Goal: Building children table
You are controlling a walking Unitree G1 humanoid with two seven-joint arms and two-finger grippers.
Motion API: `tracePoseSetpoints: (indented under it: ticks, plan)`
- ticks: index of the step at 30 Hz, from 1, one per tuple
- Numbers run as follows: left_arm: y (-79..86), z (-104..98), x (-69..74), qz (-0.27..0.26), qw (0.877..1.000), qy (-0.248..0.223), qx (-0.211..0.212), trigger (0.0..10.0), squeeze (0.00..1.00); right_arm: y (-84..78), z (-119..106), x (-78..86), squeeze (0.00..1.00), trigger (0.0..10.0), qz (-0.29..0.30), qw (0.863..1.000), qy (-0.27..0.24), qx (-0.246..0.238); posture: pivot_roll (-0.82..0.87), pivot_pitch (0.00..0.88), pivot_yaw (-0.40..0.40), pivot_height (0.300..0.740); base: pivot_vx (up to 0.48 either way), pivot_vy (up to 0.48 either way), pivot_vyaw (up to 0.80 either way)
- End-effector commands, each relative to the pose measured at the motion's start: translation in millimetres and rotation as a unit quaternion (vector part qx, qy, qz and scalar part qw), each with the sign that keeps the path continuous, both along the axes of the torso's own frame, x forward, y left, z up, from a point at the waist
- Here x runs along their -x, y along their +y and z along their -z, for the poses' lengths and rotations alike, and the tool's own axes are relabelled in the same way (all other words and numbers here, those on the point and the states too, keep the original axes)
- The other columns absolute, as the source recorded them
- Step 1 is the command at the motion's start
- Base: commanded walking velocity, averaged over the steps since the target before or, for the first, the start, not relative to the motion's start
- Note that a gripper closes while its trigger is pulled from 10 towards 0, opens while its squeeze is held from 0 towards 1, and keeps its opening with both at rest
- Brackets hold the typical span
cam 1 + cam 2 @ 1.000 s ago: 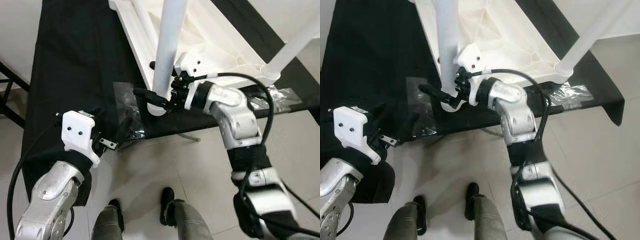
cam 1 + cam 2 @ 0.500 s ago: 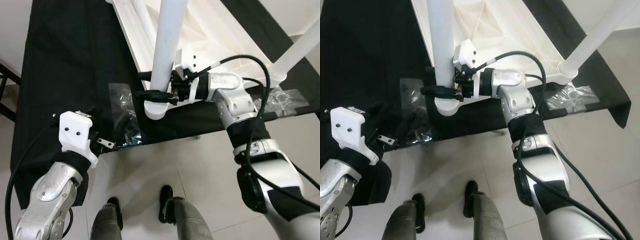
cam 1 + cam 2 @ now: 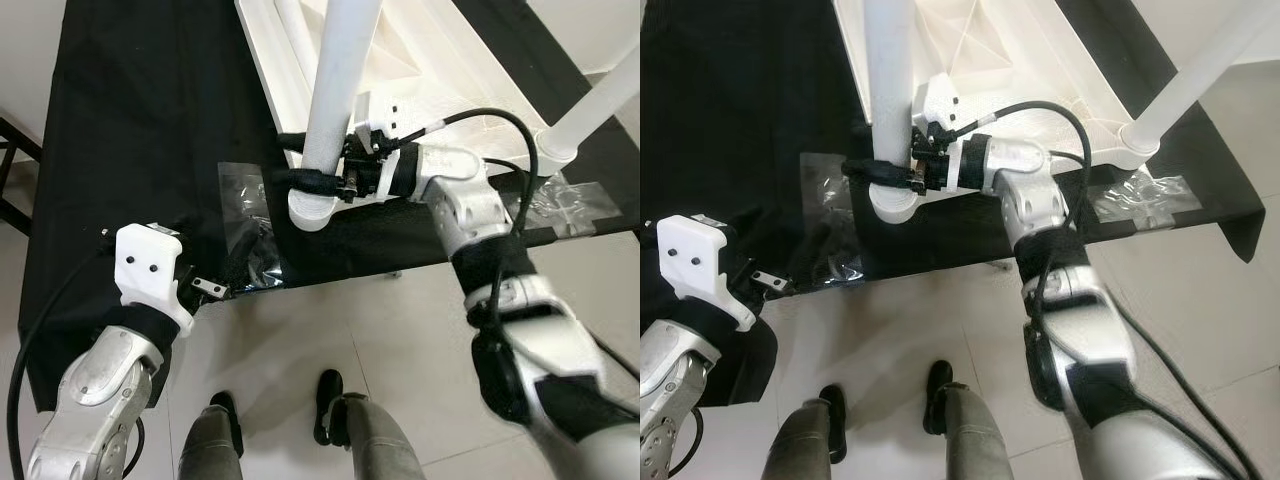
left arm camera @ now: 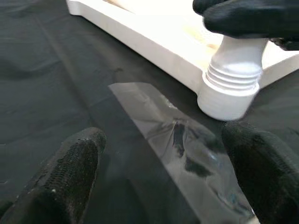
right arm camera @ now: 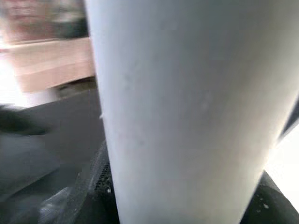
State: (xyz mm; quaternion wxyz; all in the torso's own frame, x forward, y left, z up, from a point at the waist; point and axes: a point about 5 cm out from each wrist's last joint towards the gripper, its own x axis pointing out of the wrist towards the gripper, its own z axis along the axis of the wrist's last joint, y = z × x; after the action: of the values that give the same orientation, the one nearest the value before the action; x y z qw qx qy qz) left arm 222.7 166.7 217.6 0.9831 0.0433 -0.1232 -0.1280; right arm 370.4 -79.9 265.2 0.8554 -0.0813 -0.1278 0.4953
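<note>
the white table top (image 3: 420,60) lies upside down on a black cloth (image 3: 150,110), upper centre of the head views. a white table leg (image 3: 335,100) stands up from its near corner, base socket (image 3: 310,208) at the cloth's front edge, centre frame. a 2nd leg (image 3: 590,105) rises at the upper right.

right gripper (image 3: 300,182) comes in from the right at mid-frame, fingers closed round the lower part of the near leg just above the socket; one black finger (image 3: 875,168) wraps the front of the leg. in the right wrist view the leg (image 5: 187,107) sits right against the cam, black finger tips showing at its lower edge.

left gripper (image 4: 163,172) is low left in the head views, white wrist block (image 3: 150,270) over the cloth's front edge, well apart from the leg. its fingers (image 4: 74,163) stand wide open, holding nothing, above a strip of clear tape stuck flat on the cloth. past the tape, the wrist view shows the threaded leg base (image 4: 233,88) w/ the right gripper's black finger across it.

another strip of clear tape (image 3: 560,195) lies on the cloth at right, near the 2nd leg. floor is pale tile (image 3: 400,320); a person's legs + feet (image 3: 325,395) at bottom centre.
</note>
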Motion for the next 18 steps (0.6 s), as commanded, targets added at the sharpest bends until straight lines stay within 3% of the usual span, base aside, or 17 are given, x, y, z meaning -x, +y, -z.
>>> tracePoseSetpoints:
  ticks: [1, 2, 3, 5, 8, 9, 11, 12, 16, 17, 18]
  plan:
    - [0.8, 3.8, 3.0, 0.001, 1.000, 0.010, 0.000, 10.0, 0.00, -9.1, 58.2, 5.4, 0.00, 0.0, 0.152, 0.982, 0.110, 0.001, 0.10, 0.394, -0.120, 0.740, 0.000, 0.000, 0.00]
    - [-0.1, 5.4, 1.8, 0.005, 1.000, 0.014, 0.003, 10.0, 0.00, -3.4, 84.5, 24.6, 0.00, 0.0, 0.222, 0.964, 0.146, -0.010, 0.09, 0.405, -0.113, 0.740, 0.000, 0.000, 0.00]
    - [-0.1, 5.4, 1.8, 0.005, 1.000, 0.014, 0.003, 10.0, 0.00, -3.4, 84.5, 24.6, 0.00, 0.0, 0.222, 0.964, 0.146, -0.010, 0.09, 0.405, -0.113, 0.740, 0.000, 0.000, 0.00]
    - [-3.3, 7.7, 0.2, 0.013, 1.000, 0.019, 0.007, 10.0, 0.00, 0.4, 102.6, 44.3, 0.00, 0.0, 0.296, 0.938, 0.176, -0.026, 0.08, 0.393, -0.107, 0.740, 0.000, 0.000, 0.00]
    - [-5.8, 8.6, -0.2, 0.018, 1.000, 0.020, 0.009, 10.0, 0.00, 3.3, 98.3, 41.4, 0.00, 0.0, 0.301, 0.938, 0.170, -0.030, 0.08, 0.388, -0.107, 0.740, 0.000, 0.000, 0.00]
    - [-8.5, 8.4, -1.8, 0.022, 1.000, 0.019, 0.011, 10.0, 0.00, 5.6, 88.0, 31.0, 0.00, 0.0, 0.300, 0.941, 0.154, -0.031, 0.09, 0.381, -0.111, 0.740, 0.000, 0.000, 0.00]
    - [-8.6, 7.9, -2.5, 0.022, 1.000, 0.018, 0.011, 10.0, 0.00, 5.4, 84.8, 27.3, 0.00, 0.0, 0.299, 0.942, 0.149, -0.032, 0.09, 0.381, -0.111, 0.740, 0.000, 0.000, 0.00]
    - [-8.1, 7.3, -2.9, 0.022, 1.000, 0.017, 0.011, 10.0, 0.00, 3.0, 81.7, 22.0, 0.00, 10.0, 0.302, 0.943, 0.141, -0.026, 0.09, 0.377, -0.112, 0.740, 0.000, 0.000, 0.00]
    - [-6.6, 6.4, -3.1, 0.020, 1.000, 0.015, 0.010, 10.0, 0.00, -1.8, 74.1, 15.3, 0.00, 10.0, 0.312, 0.941, 0.128, -0.025, 0.10, 0.374, -0.112, 0.740, 0.000, 0.000, 0.00]
    - [-5.3, 5.9, -3.5, 0.018, 1.000, 0.013, 0.009, 10.0, 0.00, -3.1, 57.3, 13.6, 1.00, 10.0, 0.297, 0.948, 0.111, -0.042, 0.11, 0.367, -0.106, 0.740, 0.000, 0.000, 0.00]
    - [-5.3, 5.9, -3.5, 0.018, 1.000, 0.013, 0.009, 10.0, 0.00, -3.1, 57.3, 13.6, 1.00, 10.0, 0.297, 0.948, 0.111, -0.042, 0.11, 0.367, -0.106, 0.740, 0.000, 0.000, 0.00]
